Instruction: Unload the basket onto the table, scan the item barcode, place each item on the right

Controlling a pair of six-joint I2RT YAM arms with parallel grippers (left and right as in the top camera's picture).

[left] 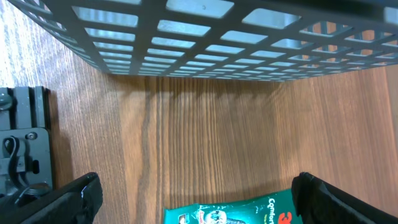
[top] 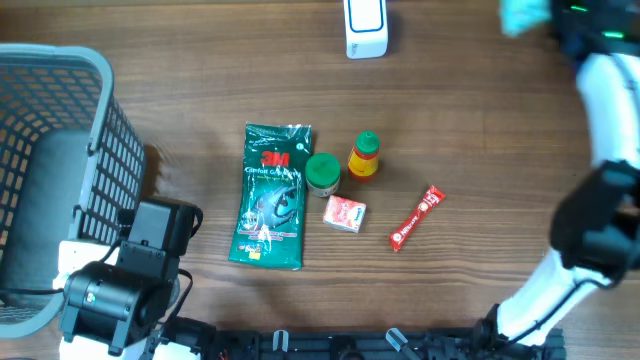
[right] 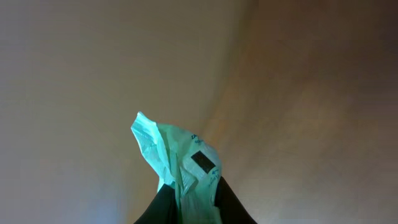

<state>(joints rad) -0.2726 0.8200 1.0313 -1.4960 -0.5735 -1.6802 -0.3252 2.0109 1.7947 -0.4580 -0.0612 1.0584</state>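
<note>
From above, the right arm reached up to the far right corner and held a light green packet in the air, off to the right of the white scanner that stood at the far edge of the tabletop. In the middle lay a big green bag, a green-lidded jar, a yellow bottle, a small red box and a red stick pack, all untouched. The left arm hung well above the table by the grey basket. In the left wrist view, the left end effector was wide apart and held nothing, with the basket just ahead and the top of the green bag at the bottom edge. In the right wrist view, the right end effector was clamped on the bottom of the packet, which stuck up crumpled, with a black mark on its front (maybe the barcode, but it was too small to read). The step looked like taking the packet away to the right to let it go. To do it well, the arm should carry the packet clear to the right and release it there.
</note>
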